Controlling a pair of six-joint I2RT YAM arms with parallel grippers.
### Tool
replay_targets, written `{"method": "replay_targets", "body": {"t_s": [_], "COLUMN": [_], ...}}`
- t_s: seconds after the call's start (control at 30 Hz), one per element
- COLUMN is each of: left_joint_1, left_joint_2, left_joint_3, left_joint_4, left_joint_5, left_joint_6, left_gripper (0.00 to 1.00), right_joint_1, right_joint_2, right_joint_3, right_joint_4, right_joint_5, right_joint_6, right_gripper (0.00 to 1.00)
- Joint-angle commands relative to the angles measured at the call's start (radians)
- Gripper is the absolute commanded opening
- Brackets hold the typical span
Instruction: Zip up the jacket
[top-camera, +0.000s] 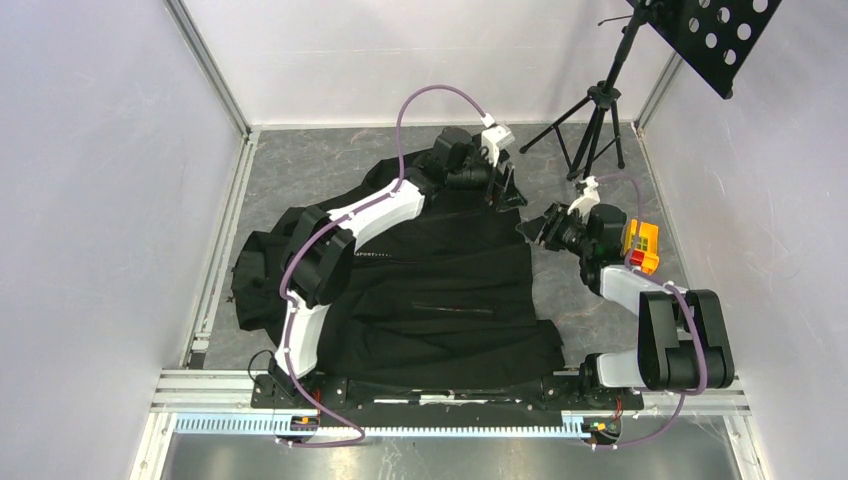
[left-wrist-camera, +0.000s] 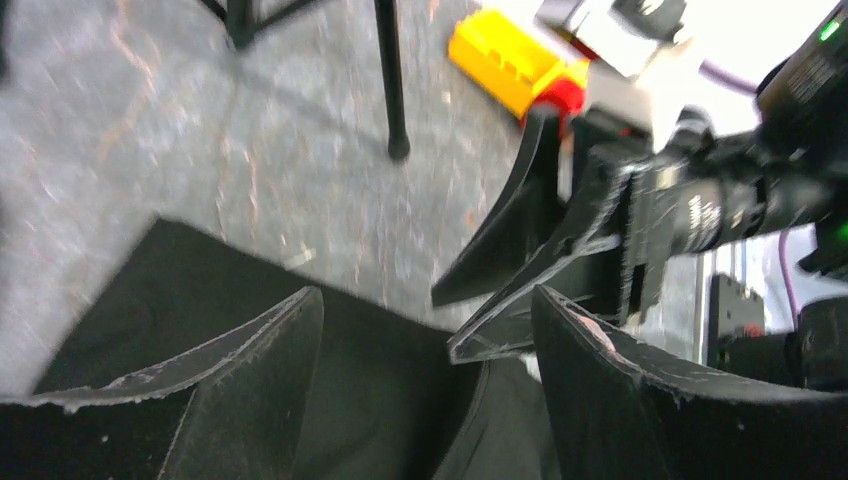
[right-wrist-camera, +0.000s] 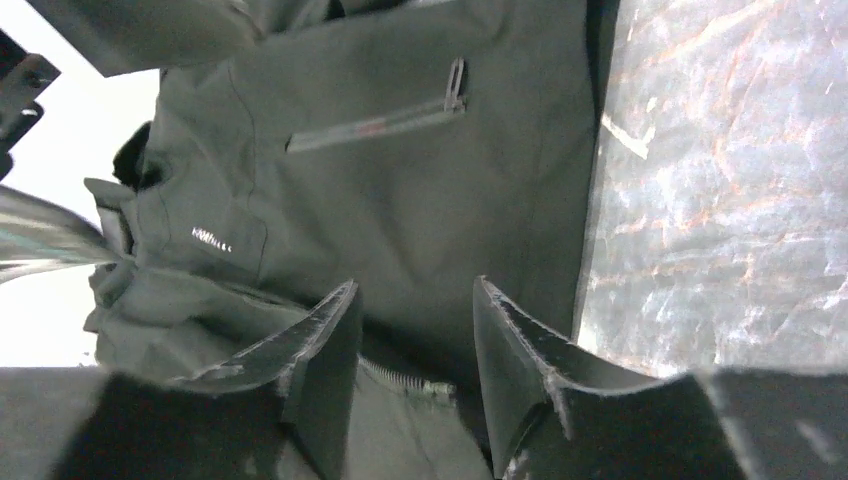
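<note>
The black jacket (top-camera: 440, 290) lies spread on the grey table, with white lettering (top-camera: 372, 254) on the chest. My left gripper (top-camera: 505, 190) is at the jacket's far right corner. In the left wrist view it (left-wrist-camera: 428, 300) is open high above the black fabric (left-wrist-camera: 380, 380), holding nothing. My right gripper (top-camera: 535, 228) is at the jacket's right edge and points at the left gripper; it also shows in the left wrist view (left-wrist-camera: 450, 325). In the right wrist view it (right-wrist-camera: 415, 285) is open, with the front zipper's metal end (right-wrist-camera: 430, 385) lying between its fingers. A pocket zip (right-wrist-camera: 375, 125) shows beyond.
A black tripod (top-camera: 595, 120) with a perforated plate (top-camera: 715, 35) stands at the far right; one of its legs (left-wrist-camera: 392, 80) is close to the left gripper. A yellow and red block (top-camera: 641, 245) sits by the right wrist. White walls enclose the table.
</note>
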Motion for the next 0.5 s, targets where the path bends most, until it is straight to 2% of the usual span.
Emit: {"method": "replay_targets", "body": {"t_s": [0.0, 0.13, 0.2, 0.23, 0.27, 0.37, 0.4, 0.47], "left_joint_1": [-0.003, -0.005, -0.013, -0.017, -0.020, -0.021, -0.021, -0.027], "left_joint_2": [0.018, 0.045, 0.065, 0.075, 0.083, 0.102, 0.103, 0.106], "left_joint_3": [-0.106, -0.090, -0.087, -0.087, -0.083, -0.066, -0.061, -0.047], "left_joint_4": [0.010, 0.050, 0.052, 0.050, 0.049, 0.042, 0.029, -0.021], "left_joint_5": [0.051, 0.106, 0.116, 0.112, 0.111, 0.125, 0.126, 0.111], "left_joint_6": [0.059, -0.003, -0.007, -0.007, -0.011, -0.022, -0.012, 0.034], "left_gripper": [0.82, 0.82, 0.82, 0.82, 0.82, 0.80, 0.80, 0.81], "right_joint_1": [0.008, 0.015, 0.019, 0.021, 0.023, 0.029, 0.029, 0.030], "right_joint_2": [-0.075, -0.173, -0.204, -0.204, -0.195, -0.171, -0.176, -0.193], "right_joint_3": [-0.088, -0.177, -0.207, -0.214, -0.211, -0.214, -0.220, -0.249], "right_joint_4": [-0.098, -0.134, -0.137, -0.134, -0.137, -0.157, -0.180, -0.245], "right_joint_5": [-0.078, -0.069, -0.050, -0.051, -0.056, -0.083, -0.082, -0.070], "right_joint_6": [-0.151, -0.221, -0.255, -0.258, -0.251, -0.212, -0.195, -0.120], "right_gripper": [0.60, 0.79, 0.80, 0.76, 0.68, 0.16, 0.03, 0.00]}}
